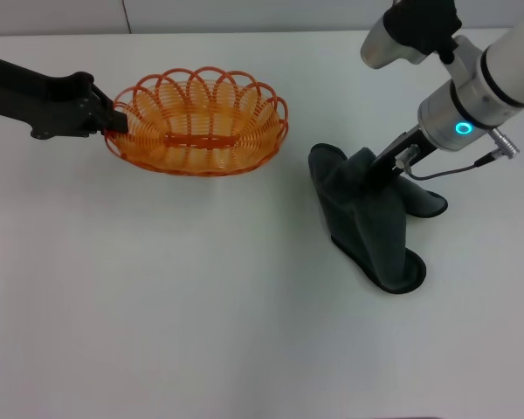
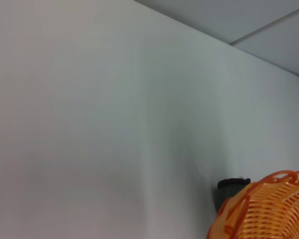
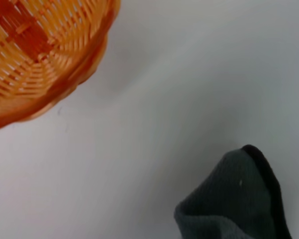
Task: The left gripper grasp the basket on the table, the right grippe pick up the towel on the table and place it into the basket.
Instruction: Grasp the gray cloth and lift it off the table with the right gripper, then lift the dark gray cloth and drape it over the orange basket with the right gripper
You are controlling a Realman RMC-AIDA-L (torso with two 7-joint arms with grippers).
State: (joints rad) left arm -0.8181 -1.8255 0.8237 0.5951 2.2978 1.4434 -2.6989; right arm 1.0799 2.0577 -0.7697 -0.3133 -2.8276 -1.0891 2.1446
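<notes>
We see one dark grey soft towel (image 1: 367, 223) with a darker stitched edge, bunched up and partly raised, its lower folds on the large white table (image 1: 201, 332). Our right gripper (image 1: 386, 166), the slim black jaw under the cyan-lit wrist, is closing on its upper fold. Close by to the left sits one small oval orange woven basket (image 1: 199, 122) with a scalloped rim, and our black left gripper (image 1: 113, 118) is closed on its left rim.
</notes>
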